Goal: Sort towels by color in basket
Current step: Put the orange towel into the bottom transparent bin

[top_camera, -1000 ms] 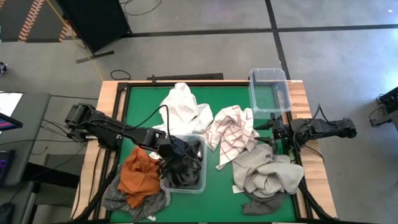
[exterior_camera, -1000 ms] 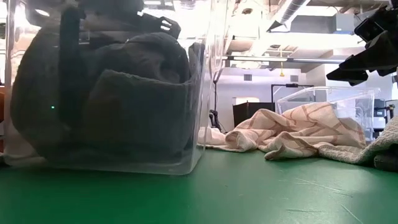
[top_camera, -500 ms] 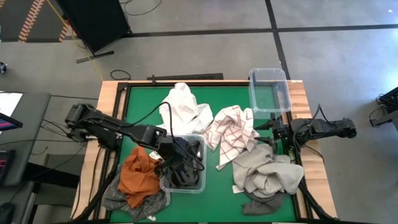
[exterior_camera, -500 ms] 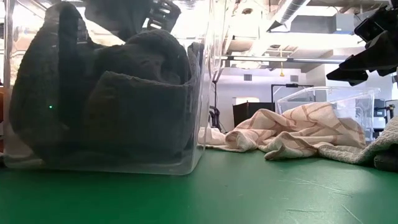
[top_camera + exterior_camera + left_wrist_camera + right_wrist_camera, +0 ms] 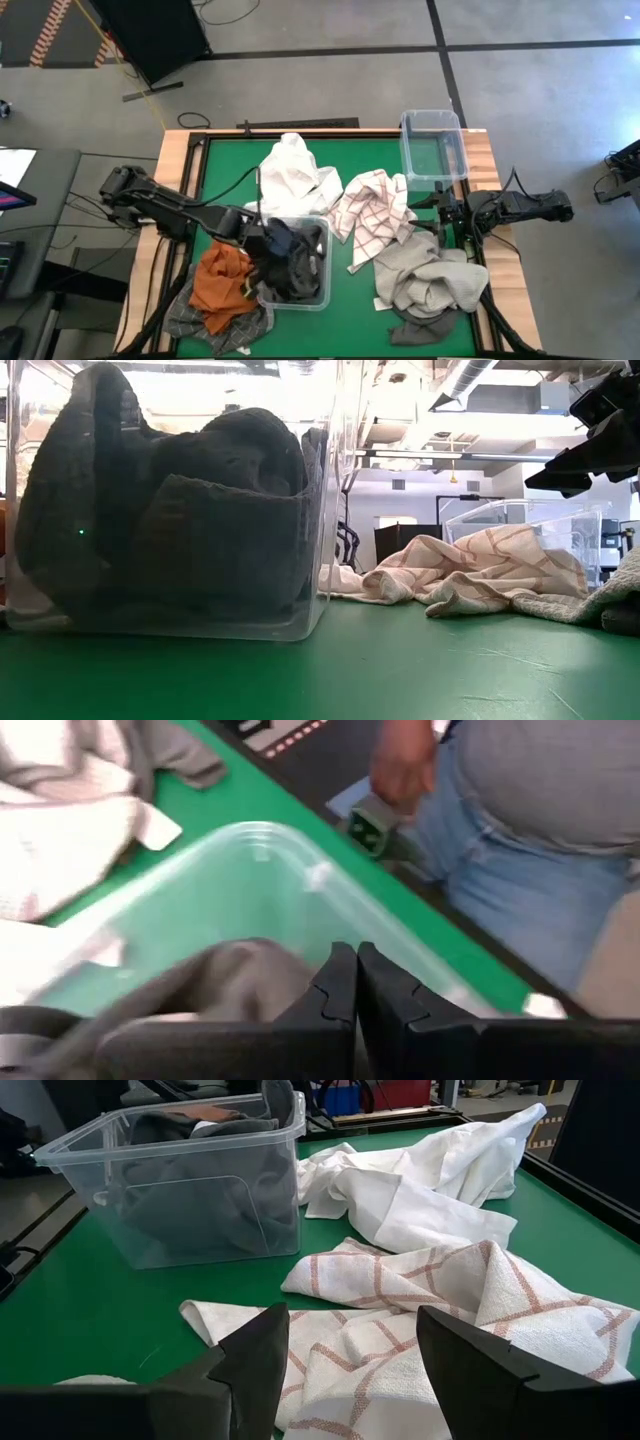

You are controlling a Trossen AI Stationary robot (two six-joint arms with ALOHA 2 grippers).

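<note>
rust towel [image 5: 222, 283] at table's left edge | left gripper [image 5: 356, 982] over clear bin [image 5: 297, 262], fingers pressed shut, holding nothing; dark towels [image 5: 165, 530] in bin | step: dark load placed; next, likely another towel | right gripper [image 5: 350, 1342] wide, empty, above checked towel [image 5: 420, 1315]

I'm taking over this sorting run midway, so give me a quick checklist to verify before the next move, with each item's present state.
1. Dark towel is inside the near clear bin: ok.
2. Left gripper is shut with nothing between its fingers: ok.
3. Right gripper is open over the checked towel: ok.
4. Far clear bin has room: ok.
5. Rust orange towel is sorted into a bin: not ok, it lies beside the near bin.
6. Person stands clear of the table: cannot tell.
</note>
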